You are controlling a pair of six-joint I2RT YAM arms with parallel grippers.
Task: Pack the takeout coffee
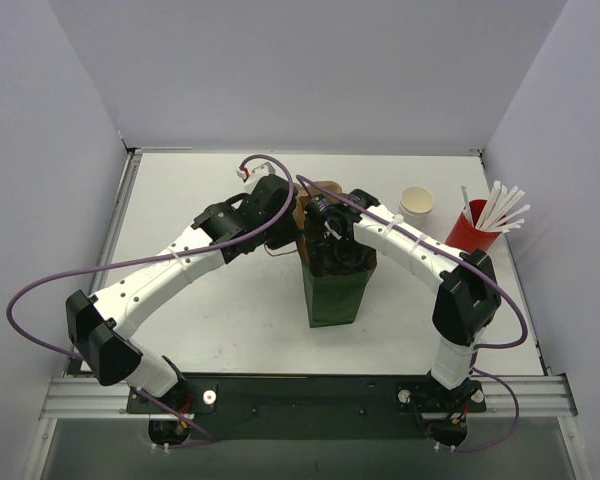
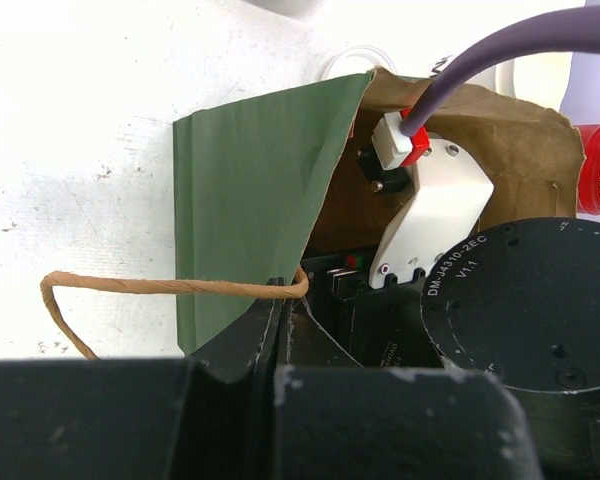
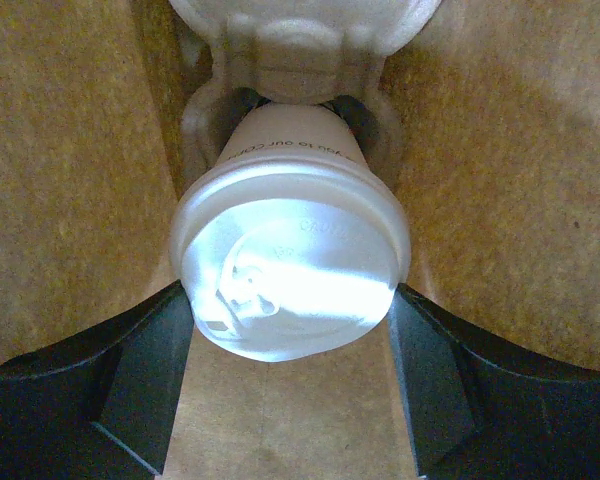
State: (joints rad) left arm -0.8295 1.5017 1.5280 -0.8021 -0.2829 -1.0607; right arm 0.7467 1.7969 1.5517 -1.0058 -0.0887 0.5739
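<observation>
A green paper bag stands open mid-table, brown inside. My left gripper is shut on the bag's left rim, beside its twine handle. My right gripper reaches down into the bag. In the right wrist view its fingers press both sides of a lidded white paper cup, which sits in a moulded carrier inside the bag. A second white cup, open with a tan inside, stands on the table to the bag's right.
A red cup of white straws stands at the right, close to the right arm's elbow. The table has walls at the back and on both sides. Purple cables loop over both arms.
</observation>
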